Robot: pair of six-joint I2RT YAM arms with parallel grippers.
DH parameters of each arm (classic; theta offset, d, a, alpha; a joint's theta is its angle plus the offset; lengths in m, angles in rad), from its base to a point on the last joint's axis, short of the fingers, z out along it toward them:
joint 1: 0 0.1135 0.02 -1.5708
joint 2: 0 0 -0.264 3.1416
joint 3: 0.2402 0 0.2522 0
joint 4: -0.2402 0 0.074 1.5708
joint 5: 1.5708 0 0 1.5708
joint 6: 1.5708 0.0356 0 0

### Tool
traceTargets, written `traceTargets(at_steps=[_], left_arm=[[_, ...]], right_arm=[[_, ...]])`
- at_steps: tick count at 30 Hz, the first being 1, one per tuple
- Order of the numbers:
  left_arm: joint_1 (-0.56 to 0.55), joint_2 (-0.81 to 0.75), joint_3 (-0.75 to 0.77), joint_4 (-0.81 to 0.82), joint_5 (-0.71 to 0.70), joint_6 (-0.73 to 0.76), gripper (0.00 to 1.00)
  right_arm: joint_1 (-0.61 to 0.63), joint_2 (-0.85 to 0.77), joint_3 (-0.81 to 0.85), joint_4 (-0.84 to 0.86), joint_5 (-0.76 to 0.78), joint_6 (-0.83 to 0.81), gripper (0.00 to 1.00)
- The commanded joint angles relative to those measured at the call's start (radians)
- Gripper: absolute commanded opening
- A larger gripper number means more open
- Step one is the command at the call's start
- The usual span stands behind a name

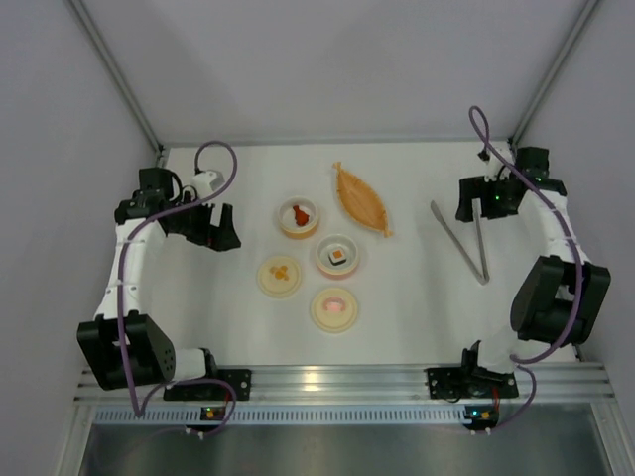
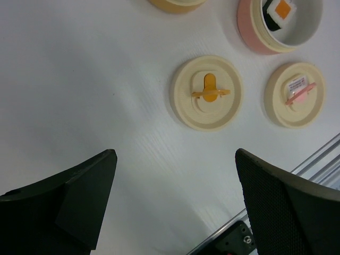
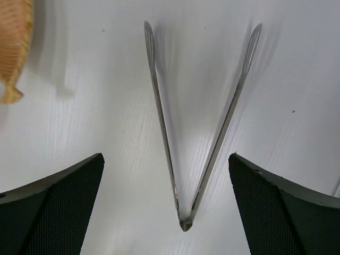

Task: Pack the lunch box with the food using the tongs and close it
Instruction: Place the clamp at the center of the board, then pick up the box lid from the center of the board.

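Listing my 2 grippers and the goods on the white table (image 1: 417, 307).

Right gripper (image 3: 164, 159): fingers spread wide, holding nothing, over the tongs (image 3: 184, 220), which lie flat with the joined end nearest me.

Left gripper (image 2: 175, 154): fingers wide apart, empty, above bare table near the orange-tabbed lid (image 2: 207, 93).

Food: reddish-orange lump (image 1: 300, 212) in the orange-rimmed bowl (image 1: 299, 232); sushi roll (image 1: 338, 256) in the pink bowl (image 1: 320, 258).

Pink-tabbed lid (image 1: 334, 307): nearest the arm bases.

Boat-shaped dish (image 1: 361, 198): between bowls and tongs.
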Motion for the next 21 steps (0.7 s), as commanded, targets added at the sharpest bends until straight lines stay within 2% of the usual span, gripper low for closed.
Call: traceTargets(at_steps=[1, 6, 7, 9, 11, 15, 17, 21], left_arm=[[-0.008, -0.077, -0.020, -0.095, 0.000, 0.233, 0.98], [-0.014, -0.178, -0.053, -0.135, 0.105, 0.536, 0.98], [-0.014, -0.175, -0.053, -0.150, 0.139, 0.658, 0.98], [-0.041, -0.146, -0.046, -0.174, 0.197, 0.746, 0.98], [-0.130, -0.102, -0.009, -0.186, 0.178, 0.783, 0.97], [-0.370, 0.003, -0.001, -0.186, 0.023, 0.783, 0.91], [-0.445, 0.035, -0.023, -0.113, -0.049, 0.760, 0.90], [-0.496, 0.125, -0.017, -0.079, -0.105, 0.774, 0.89]], right_arm=[[-0.009, -0.115, 0.110, -0.099, -0.122, 0.015, 0.99], [0.017, -0.176, 0.103, -0.156, -0.229, 0.018, 0.99], [0.021, -0.194, 0.084, -0.160, -0.241, 0.021, 0.99], [0.035, -0.219, 0.066, -0.166, -0.270, 0.034, 0.99], [0.038, -0.233, 0.046, -0.173, -0.286, 0.047, 0.99], [0.041, -0.285, 0.023, -0.196, -0.267, 0.054, 0.99], [0.041, -0.311, -0.012, -0.190, -0.264, 0.061, 0.99], [0.040, -0.350, -0.045, -0.193, -0.264, 0.067, 0.99]])
